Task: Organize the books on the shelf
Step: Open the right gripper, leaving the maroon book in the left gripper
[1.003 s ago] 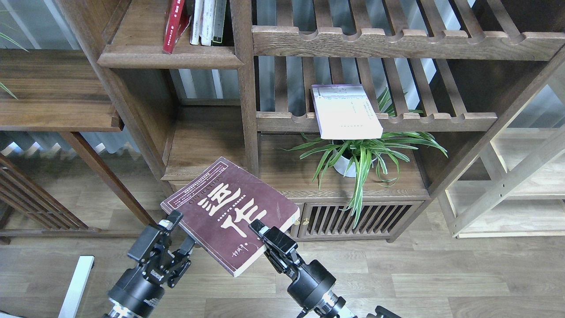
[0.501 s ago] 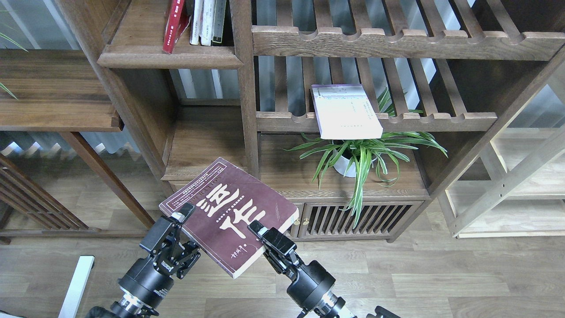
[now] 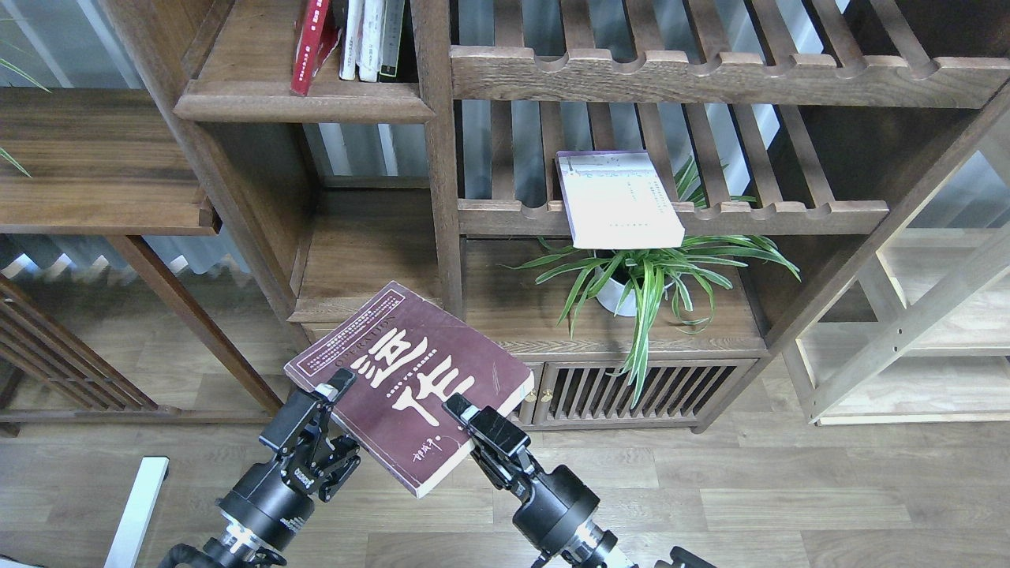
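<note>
Head view: shelf point(image 3: 304, 101) holds red book point(image 3: 309, 47); right gripper point(image 3: 458, 410) clamps maroon book point(image 3: 410, 384), left gripper point(image 3: 335, 398) open at its edge.

The solid dark-brown shelf point(image 3: 260, 99) with its rounded front edge carried a red book point(image 3: 309, 47) leaning to the right and about 3 upright books point(image 3: 369, 39) just beside it, against the post. The lower slatted rack point(image 3: 750, 211) bore 1 pale lavender-white book point(image 3: 619, 201) lying flat, its near end jutting out past the scalloped front rail. On the cabinet top point(image 3: 529, 319) under that rack stood 1 white pot point(image 3: 619, 293) with a long-leaved green plant point(image 3: 663, 272), while the wood-plank floor point(image 3: 750, 489) carried the bookcase and a lighter wooden frame point(image 3: 907, 347) to the right.
</note>
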Controlling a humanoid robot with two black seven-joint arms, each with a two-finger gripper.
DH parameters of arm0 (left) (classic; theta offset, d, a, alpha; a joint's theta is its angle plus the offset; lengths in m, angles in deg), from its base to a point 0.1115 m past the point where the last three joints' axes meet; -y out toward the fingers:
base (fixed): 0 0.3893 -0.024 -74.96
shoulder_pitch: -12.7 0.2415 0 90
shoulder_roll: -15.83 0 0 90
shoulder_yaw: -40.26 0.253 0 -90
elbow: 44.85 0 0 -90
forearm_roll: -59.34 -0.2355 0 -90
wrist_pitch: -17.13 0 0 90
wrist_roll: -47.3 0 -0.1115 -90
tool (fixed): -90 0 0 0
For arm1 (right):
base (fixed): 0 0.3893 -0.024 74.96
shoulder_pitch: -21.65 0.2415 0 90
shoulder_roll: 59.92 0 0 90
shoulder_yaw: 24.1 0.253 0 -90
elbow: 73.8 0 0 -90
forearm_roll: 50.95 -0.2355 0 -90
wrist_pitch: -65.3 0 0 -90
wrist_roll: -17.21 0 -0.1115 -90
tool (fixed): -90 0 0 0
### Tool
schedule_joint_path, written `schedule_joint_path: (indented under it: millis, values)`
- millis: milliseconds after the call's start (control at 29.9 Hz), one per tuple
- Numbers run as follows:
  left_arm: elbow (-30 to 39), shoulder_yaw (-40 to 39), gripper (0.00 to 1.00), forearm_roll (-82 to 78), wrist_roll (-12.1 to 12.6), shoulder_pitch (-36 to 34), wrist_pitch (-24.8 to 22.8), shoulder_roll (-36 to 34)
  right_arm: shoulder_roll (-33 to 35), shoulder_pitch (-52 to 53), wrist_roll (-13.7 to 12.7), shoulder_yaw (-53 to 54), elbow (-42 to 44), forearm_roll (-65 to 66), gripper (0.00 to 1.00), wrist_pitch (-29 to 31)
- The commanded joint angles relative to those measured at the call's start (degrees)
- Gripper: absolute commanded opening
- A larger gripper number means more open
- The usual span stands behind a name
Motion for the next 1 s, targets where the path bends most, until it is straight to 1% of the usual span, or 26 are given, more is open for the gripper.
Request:
schedule_joint_path:
  millis: [0, 100, 167, 267, 401, 501, 702, 769, 903, 969]
  values:
    - [0.2, 0.0, 0.61, 0.1, 0.0, 0.0, 0.0, 0.1, 0.0, 0.0, 0.0, 0.0, 0.0, 0.0, 0.15, 0.0]
    - [0.4, 0.1, 0.49, 0.1, 0.0, 0.1, 0.0, 0.2, 0.0, -0.1, 0.0, 0.0, 0.0, 0.0, 0.16, 0.0]
    - [0.6, 0.7, 0.44, 0.1, 0.0, 0.1, 0.0, 0.1, 0.0, 0.0, 0.0, -0.2, 0.0, 0.1, 0.16, 0.0]
    - [0.7, 1.4, 0.42, 0.2, 0.0, 0.0, 0.0, 0.1, 0.0, -0.1, 0.0, -0.2, 0.0, 0.0, 0.16, 0.0]
    - [0.9, 1.7, 0.37, 0.3, 0.0, 0.0, 0.0, 0.3, 0.0, -0.1, 0.0, -0.2, 0.0, 0.0, 0.16, 0.0]
    - [0.9, 1.8, 0.30, 0.3, 0.0, 0.0, 0.0, 0.3, 0.0, -0.1, 0.0, -0.2, 0.0, 0.1, 0.16, 0.0]
    - [1.0, 1.8, 0.11, 0.3, 0.0, 0.0, 0.0, 0.3, 0.0, -0.1, 0.0, -0.2, 0.0, 0.1, 0.17, 0.0]
    - [1.0, 1.7, 0.07, 0.3, 0.0, 0.0, 0.0, 0.2, 0.0, -0.1, 0.0, -0.2, 0.0, 0.1, 0.18, 0.0]
    - [1.0, 1.1, 0.04, 0.1, 0.0, 0.2, 0.0, 0.1, 0.0, 0.0, 0.0, 0.0, 0.1, 0.2, 0.25, 0.0]
    - [1.0, 0.9, 0.02, 0.0, 0.0, 0.5, 0.0, 0.0, 0.0, 0.0, 0.0, 0.1, 0.1, 0.4, 0.32, 0.0]
